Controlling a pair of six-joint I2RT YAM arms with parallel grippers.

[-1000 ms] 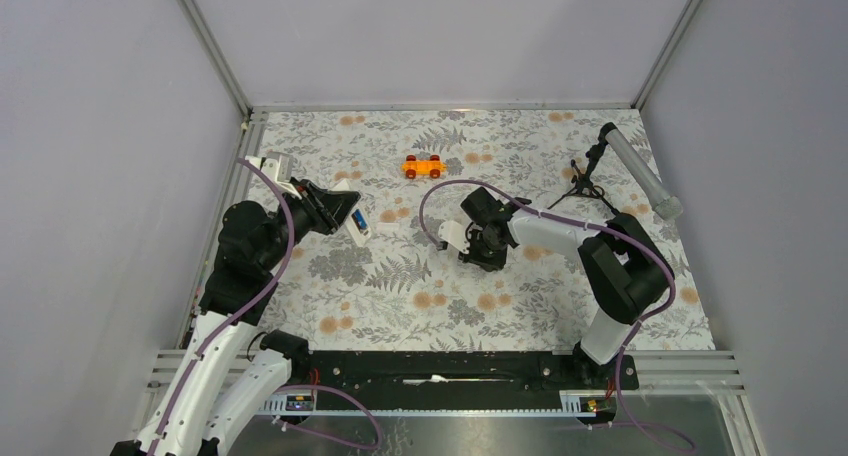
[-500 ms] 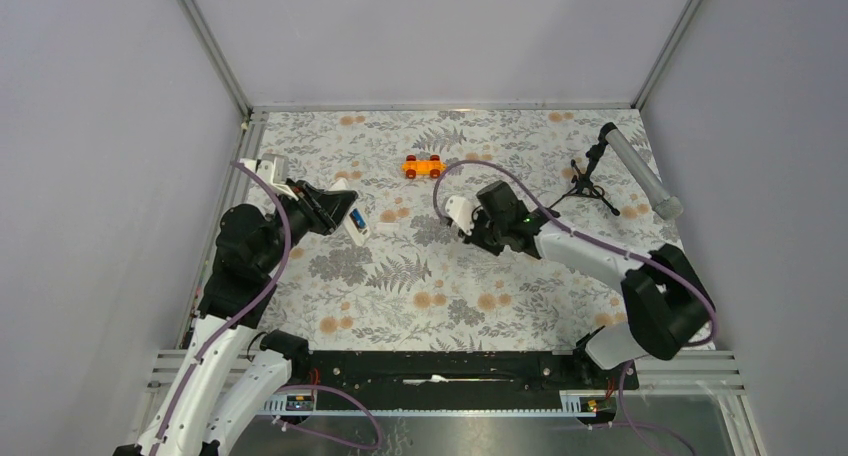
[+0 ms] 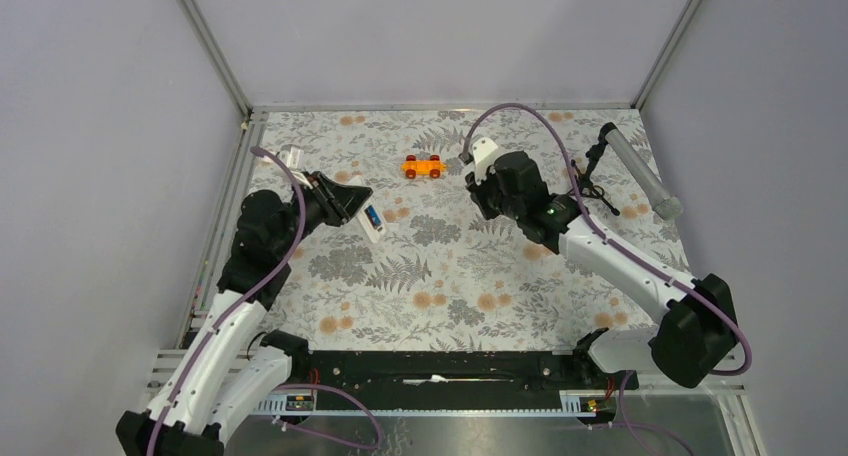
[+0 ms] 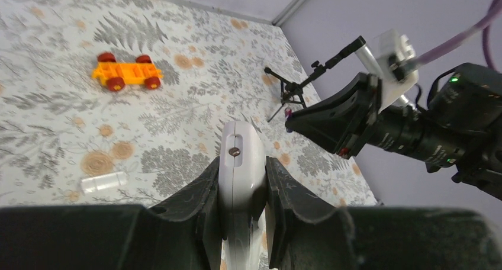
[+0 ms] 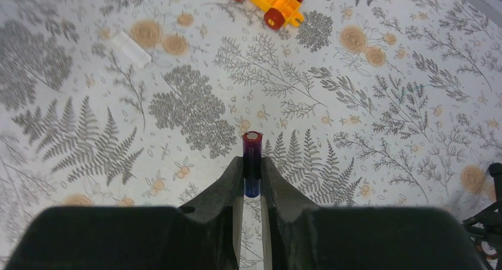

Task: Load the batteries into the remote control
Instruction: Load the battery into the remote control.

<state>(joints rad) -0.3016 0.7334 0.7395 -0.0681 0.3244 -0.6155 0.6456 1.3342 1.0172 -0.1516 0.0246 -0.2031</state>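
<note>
Left gripper [image 4: 241, 178]: jaws pinched on the white remote control [image 4: 240, 154]. It is held off the table [image 3: 460, 296] over the left side, roughly midway between the near and far edges. Remote's back faces up, and one blue battery [image 3: 371, 216] sits in its bay.

Right gripper [image 5: 251, 166]: clamped on the second battery [image 5: 251, 144], whose red tip pokes out past the fingertips. It is raised over the table's middle, toward the far edge.

Small white flat piece [image 5: 131, 49] lies on the table, on the near side of the orange toy car [image 3: 423, 166]. The car sits near the far edge, centre.

Grey tube on black tripod [image 3: 632, 166]: far right corner.
</note>
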